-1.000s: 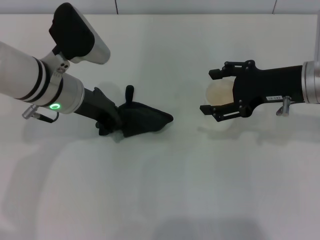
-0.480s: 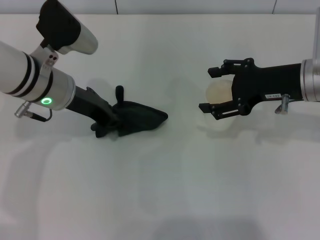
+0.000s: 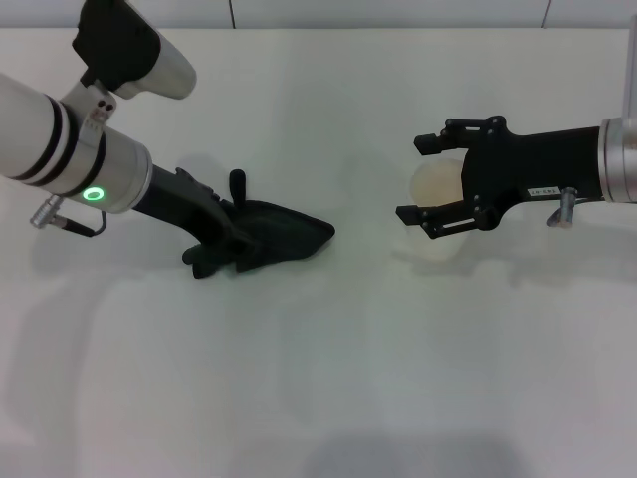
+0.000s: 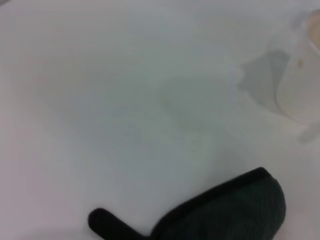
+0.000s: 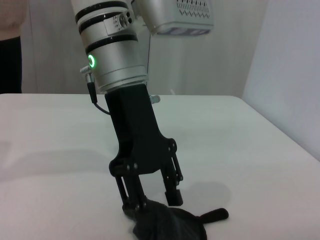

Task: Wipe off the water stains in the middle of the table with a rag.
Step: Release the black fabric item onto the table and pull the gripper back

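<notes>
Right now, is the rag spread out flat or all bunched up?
Bunched up. The rag sits in a folded heap on the table, one thin corner sticking out, with the left claw down on it.

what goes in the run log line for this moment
left gripper: on dark folded cloth rag | right gripper: open around white paper cup | white table

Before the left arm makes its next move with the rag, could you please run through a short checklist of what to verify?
1. Left gripper on the rag: ok, fingers pressed into its edge.
2. Rag flat on the table: not ok, bunched up.
3. Water stains visible: not ok, no blotch shows in any view.
4. Paper cup upright: ok, between the open fingers of the right gripper.
5. Bare table between rag and cup: ok.
</notes>
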Tool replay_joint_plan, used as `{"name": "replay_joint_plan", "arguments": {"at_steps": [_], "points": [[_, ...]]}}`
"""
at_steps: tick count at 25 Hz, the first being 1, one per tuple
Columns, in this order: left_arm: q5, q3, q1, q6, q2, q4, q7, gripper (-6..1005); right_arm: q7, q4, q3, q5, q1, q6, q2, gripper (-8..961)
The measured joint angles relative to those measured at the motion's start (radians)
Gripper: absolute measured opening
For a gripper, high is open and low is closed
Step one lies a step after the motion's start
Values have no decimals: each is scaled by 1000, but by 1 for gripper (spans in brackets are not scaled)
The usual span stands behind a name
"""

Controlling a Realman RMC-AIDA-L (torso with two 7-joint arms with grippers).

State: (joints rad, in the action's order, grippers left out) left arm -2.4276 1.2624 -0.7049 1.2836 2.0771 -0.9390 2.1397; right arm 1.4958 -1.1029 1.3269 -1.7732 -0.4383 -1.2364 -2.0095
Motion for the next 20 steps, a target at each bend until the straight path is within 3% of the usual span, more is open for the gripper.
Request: {"name": "replay_joint_plan", "arguments": {"at_steps": [6, 12, 20], "points": [[24, -32, 25, 18, 4, -65, 0, 682, 0, 0, -1, 0, 2, 1, 0, 868], [155, -124, 76, 126, 2, -161, 2, 852, 13, 0, -5, 0, 2, 4, 1, 868], [258, -247, 163, 235, 0, -230, 8, 893, 24, 0, -12, 0, 4, 3, 2, 868]]}}
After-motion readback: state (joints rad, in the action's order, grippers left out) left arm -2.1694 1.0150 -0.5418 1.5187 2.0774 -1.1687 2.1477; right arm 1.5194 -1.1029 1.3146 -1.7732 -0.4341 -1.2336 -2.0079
